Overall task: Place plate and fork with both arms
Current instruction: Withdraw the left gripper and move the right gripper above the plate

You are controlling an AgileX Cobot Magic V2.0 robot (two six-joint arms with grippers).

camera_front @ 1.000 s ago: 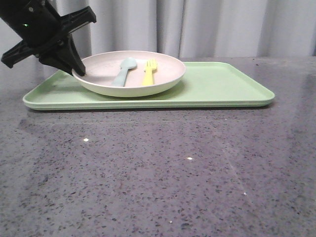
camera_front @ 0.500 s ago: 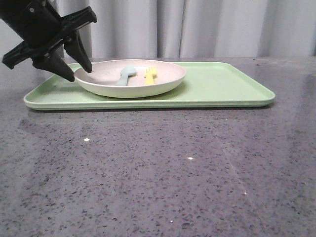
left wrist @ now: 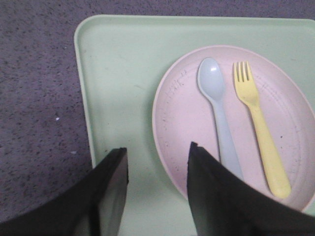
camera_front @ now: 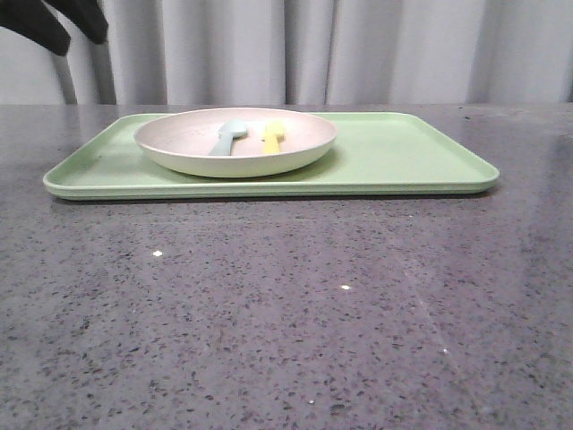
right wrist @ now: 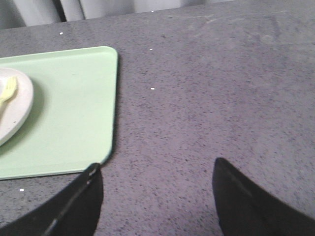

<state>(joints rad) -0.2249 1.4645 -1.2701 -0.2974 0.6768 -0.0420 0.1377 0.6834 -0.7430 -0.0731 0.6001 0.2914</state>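
Note:
The plate (camera_front: 235, 143) rests on the left half of the light-green tray (camera_front: 403, 152), pinkish inside, with the yellow fork (camera_front: 272, 136) lying in it beside a pale blue-green spoon (camera_front: 227, 138). In the left wrist view the plate (left wrist: 197, 123) and fork (left wrist: 258, 125) lie below my left gripper (left wrist: 157, 153), which hangs open and empty above the plate's left rim. Only its tips (camera_front: 54, 22) show at the top left of the front view. My right gripper (right wrist: 155, 169) is open over bare table, right of the tray (right wrist: 74, 108).
The tray's right half holds nothing. A grey speckled tabletop (camera_front: 286, 313) stretches in front of the tray and to its right. A pale curtain (camera_front: 358, 49) closes the back.
My left gripper let go of the plate's left rim, opened, and rose up and away to the top left. The plate settled flat on the tray.

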